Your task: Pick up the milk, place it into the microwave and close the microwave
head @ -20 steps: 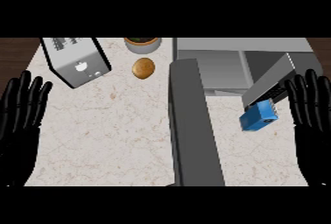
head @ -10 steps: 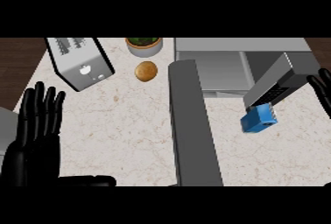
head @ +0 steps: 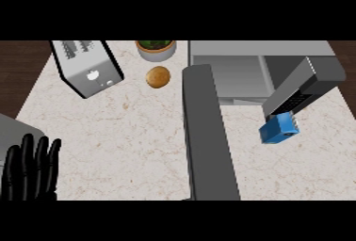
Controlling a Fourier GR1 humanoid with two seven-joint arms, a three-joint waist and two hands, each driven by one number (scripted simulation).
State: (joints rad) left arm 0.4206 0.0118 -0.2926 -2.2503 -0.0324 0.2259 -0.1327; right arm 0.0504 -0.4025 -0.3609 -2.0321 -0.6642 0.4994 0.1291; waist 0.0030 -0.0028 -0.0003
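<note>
The milk (head: 279,128) was a small blue box. It sat on the counter (head: 125,136), on the right side. It was outside the microwave (head: 257,48), not in it. No hand was on the milk.

The microwave was a big grey box at the top right. Its door (head: 208,141) was open. The door stuck out far over the counter, toward the low edge of the view. The milk was to the right of the door, with a strip of bare counter between them. A dark part with buttons (head: 300,96) slanted down on the microwave's right side. The milk was just under the low end of that part. I could not tell if the two touched. The inside of the microwave looked grey and bare.

The left hand (head: 31,172) was black. It showed in the low left corner, far from the milk. Its fingers (head: 28,150) were straight and pointed up, a little spread. It held nothing.

A shiny toaster (head: 87,68) stood at the top left, turned at a slant. A plant in a pot (head: 156,49) stood at the top edge, between the toaster and the microwave. A brown bun (head: 158,76) lay just below the pot, near the top of the door.
</note>
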